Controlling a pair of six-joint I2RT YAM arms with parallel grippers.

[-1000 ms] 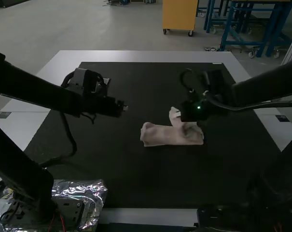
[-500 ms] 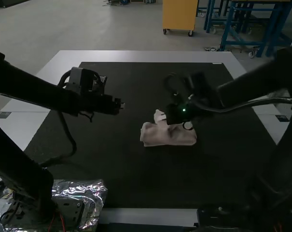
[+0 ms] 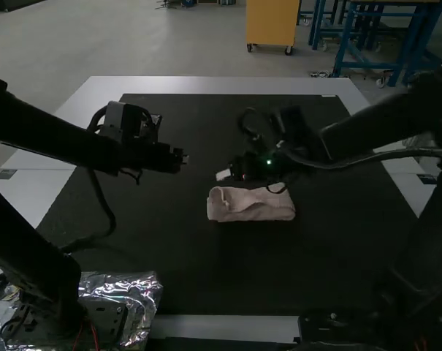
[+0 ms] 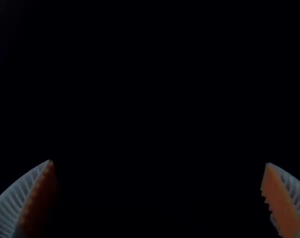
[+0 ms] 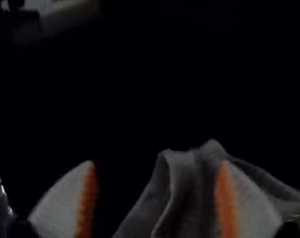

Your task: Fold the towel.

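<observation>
The pinkish towel (image 3: 251,206) lies as a narrow folded strip on the dark mat, its left end slightly raised and creased. Just beyond the towel, above its far edge, is my right gripper (image 3: 224,175). In the right wrist view the right gripper (image 5: 155,198) is open, with the towel (image 5: 187,193) below and partly behind one finger. My left gripper (image 3: 185,159) hangs over the mat, to the left of the towel and apart from it. The left wrist view has the left gripper (image 4: 158,198) wide open with nothing between its fingers.
A dark mat (image 3: 169,256) covers most of the white table (image 3: 221,85). Crinkled silver foil (image 3: 142,291) lies by the left arm's base at the near left. A black cable loops down beside the left arm.
My right gripper has moved left across the towel and come away from it. The towel's upright flap has dropped down, leaving a flatter strip. The left arm has barely shifted.
</observation>
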